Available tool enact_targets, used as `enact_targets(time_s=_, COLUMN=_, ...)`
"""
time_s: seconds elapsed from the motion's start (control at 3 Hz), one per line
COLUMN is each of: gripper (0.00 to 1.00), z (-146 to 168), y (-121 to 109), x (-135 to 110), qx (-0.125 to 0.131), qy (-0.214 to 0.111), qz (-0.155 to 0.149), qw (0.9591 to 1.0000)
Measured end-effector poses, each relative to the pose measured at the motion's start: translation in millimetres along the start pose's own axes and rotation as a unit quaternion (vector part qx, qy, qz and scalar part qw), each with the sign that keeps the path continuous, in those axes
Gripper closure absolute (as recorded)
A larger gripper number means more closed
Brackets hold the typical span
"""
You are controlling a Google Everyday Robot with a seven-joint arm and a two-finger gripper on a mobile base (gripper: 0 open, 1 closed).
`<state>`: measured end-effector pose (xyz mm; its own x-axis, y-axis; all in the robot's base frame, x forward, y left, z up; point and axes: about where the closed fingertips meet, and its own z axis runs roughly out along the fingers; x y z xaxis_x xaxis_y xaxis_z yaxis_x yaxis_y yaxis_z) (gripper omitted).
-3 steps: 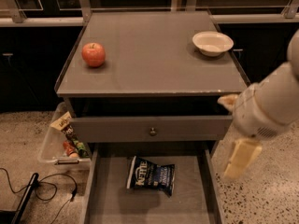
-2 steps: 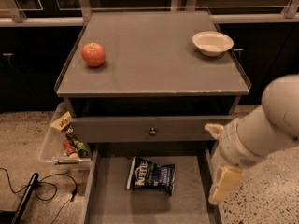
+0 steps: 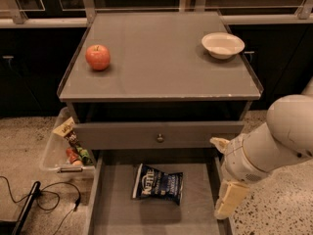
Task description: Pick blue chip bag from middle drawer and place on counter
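— Packets, tan and green, sat in the clear plastic bin [image 3: 51,153] on the floor at far left; we ignored those. What lay further along?

— On the counter [image 3: 161,67] we saw a red apple [image 3: 98,57] towards its left side. Below, the middle drawer [image 3: 117,214] stood pulled out, and the blue chip bag [image 3: 157,182] lay flat on its floor, about midway across. Nothing touched it.

— And to the right?

— A white bowl [image 3: 222,44] sat near the counter's far right corner. The gripper [image 3: 229,202] was what had changed. A second earlier it hung higher, beside the drawer front [image 3: 159,133]. Now it had dropped to the open drawer's right wall, level with the bag but apart from it.

— Was it clenched or released?

— Released, and it certainly held no bag. We judged that the reach had begun, with the grasp, the lift and the placing all left to do.
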<state>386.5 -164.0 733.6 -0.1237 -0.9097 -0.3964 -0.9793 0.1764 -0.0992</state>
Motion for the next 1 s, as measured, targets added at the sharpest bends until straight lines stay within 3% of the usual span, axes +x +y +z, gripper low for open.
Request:
enact_targets(time_s=0.33, gripper=0.0, z=61, y=9, x=10, qx=-0.027, qy=-0.026, qz=0.005, qw=0.9993)
enact_targets(time_s=0.67, gripper=0.0, z=143, y=8, x=24, qx=-0.035, qy=-0.075, qz=0.024, qw=0.9963)
enact_targets(time_s=1.0, gripper=0.0, z=225, y=-7, x=29, qx=-0.023, qy=-0.139, qz=0.051, qw=0.9887)
